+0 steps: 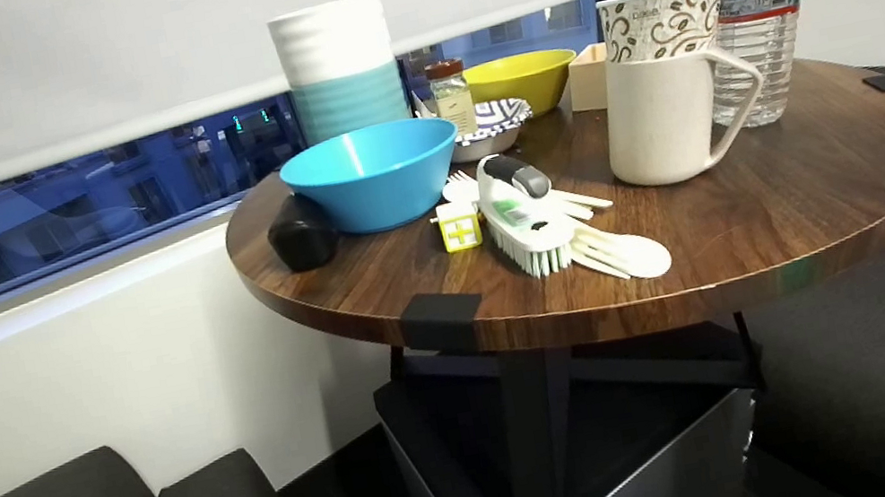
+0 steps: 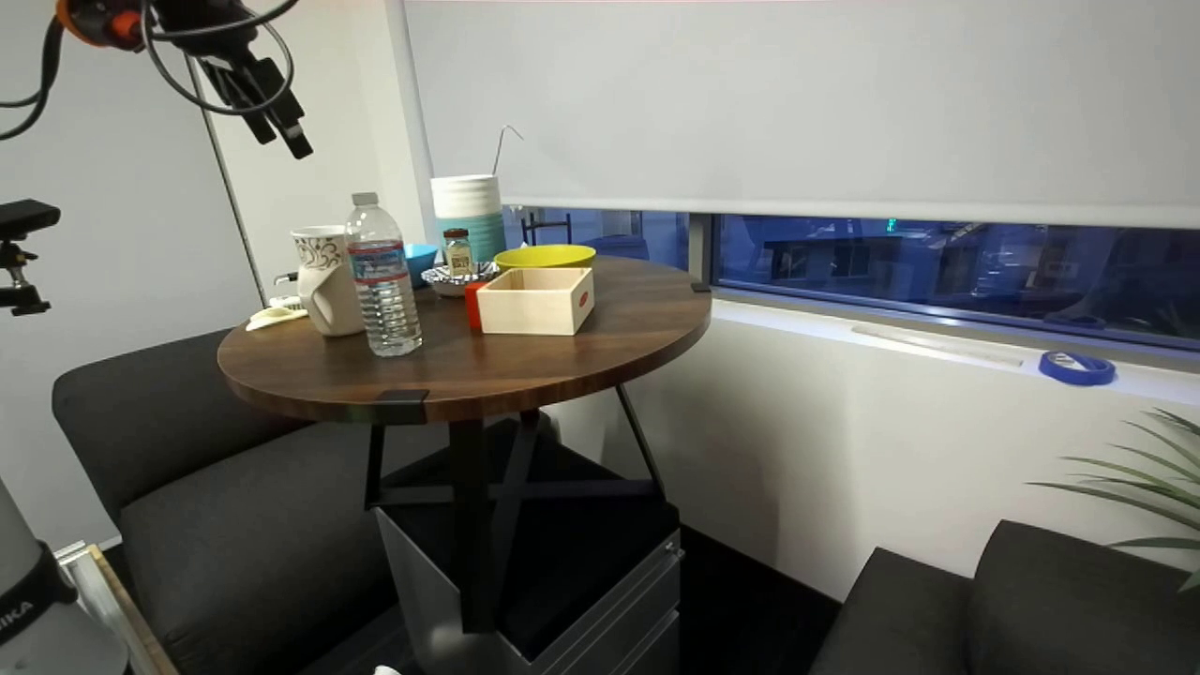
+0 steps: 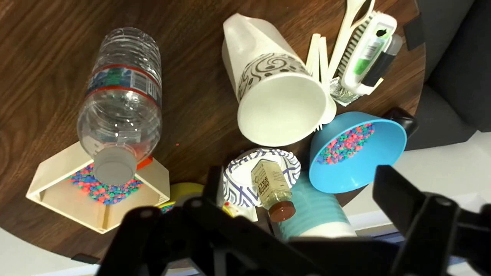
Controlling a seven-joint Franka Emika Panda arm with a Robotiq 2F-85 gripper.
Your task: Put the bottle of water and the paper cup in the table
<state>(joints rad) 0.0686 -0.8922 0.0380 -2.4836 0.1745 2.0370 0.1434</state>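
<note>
Wrist view paired with an exterior view: Bare wood runs from the near edge of the table to the bottle of water, which stands upright, apart from the wooden box. Beyond it, across a clear strip, the paper cup sits nested in the cream jug. Above, the end effector slants downward, jaws parted, released, clear of both items.

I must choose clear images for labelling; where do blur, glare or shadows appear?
In the wrist view, the gripper is dark and blurred, with small glints on the bottle of water; in both exterior views, soft shadow on the wall near the table.
</note>
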